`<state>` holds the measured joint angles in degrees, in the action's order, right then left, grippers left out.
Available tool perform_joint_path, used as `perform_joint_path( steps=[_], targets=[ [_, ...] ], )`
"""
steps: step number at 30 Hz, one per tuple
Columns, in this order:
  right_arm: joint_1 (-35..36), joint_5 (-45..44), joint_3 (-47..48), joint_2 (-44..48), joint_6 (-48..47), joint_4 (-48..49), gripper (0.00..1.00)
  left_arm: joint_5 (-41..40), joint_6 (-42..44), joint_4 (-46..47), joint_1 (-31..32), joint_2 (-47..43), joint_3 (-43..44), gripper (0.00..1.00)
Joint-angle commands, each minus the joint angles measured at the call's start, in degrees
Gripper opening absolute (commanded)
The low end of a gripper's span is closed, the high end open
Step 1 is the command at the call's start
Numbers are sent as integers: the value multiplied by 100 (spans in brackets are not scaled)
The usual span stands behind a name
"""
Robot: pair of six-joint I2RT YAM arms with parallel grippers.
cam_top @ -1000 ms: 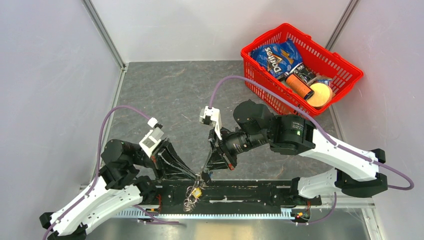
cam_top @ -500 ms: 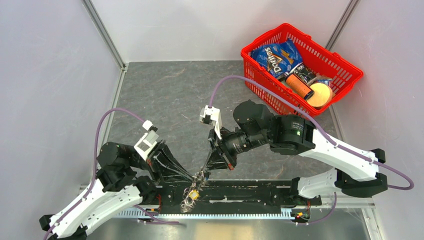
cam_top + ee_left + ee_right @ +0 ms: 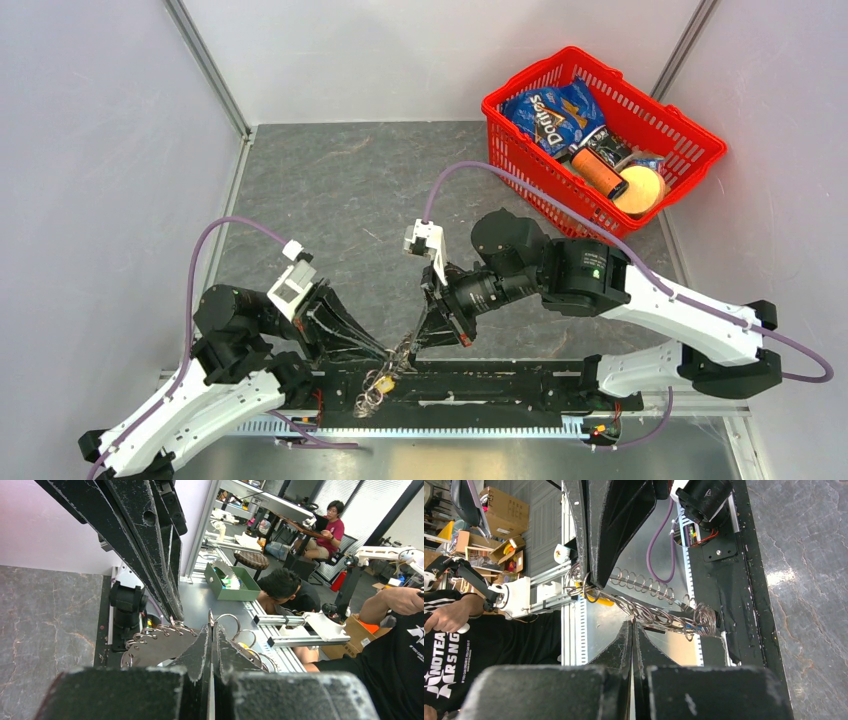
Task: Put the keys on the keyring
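The keyring (image 3: 378,388) hangs as a silver bunch over the black base rail between the two arms, with a yellow-gold key (image 3: 387,380) in it. My left gripper (image 3: 392,352) and right gripper (image 3: 410,344) meet tip to tip just above it. In the left wrist view the left gripper (image 3: 212,626) is shut on a thin wire of the keyring (image 3: 227,622), with a grey disc rimmed with wire rings beside it. The right gripper (image 3: 632,624) is shut on a loop in the keyring's chain of rings (image 3: 659,615). A blue streak (image 3: 694,625) shows among the rings. The black key is hidden.
A red basket (image 3: 700,150) at the back right holds a Doritos bag (image 3: 550,112) and other groceries. The black base rail (image 3: 500,385) runs along the near edge under the grippers. Grey walls close in the left and right sides.
The left arm has drawn back a little to the left. The right arm has shifted slightly toward the near edge. Both stay shut on the ring.
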<state>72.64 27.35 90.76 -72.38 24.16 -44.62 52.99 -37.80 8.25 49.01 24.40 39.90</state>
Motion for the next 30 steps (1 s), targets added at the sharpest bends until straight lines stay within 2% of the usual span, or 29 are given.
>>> perform_joint_path(
  steps=[1,23,30],
  targets=[
    [32,146,-145,216,94,383,0,-227,228,198,29,-49,246,2],
    [31,202,-489,504,170,596,0,-372,307,203,23,32,387,2],
    [31,279,-494,530,172,691,14,-378,315,196,25,4,361,2]
  ],
)
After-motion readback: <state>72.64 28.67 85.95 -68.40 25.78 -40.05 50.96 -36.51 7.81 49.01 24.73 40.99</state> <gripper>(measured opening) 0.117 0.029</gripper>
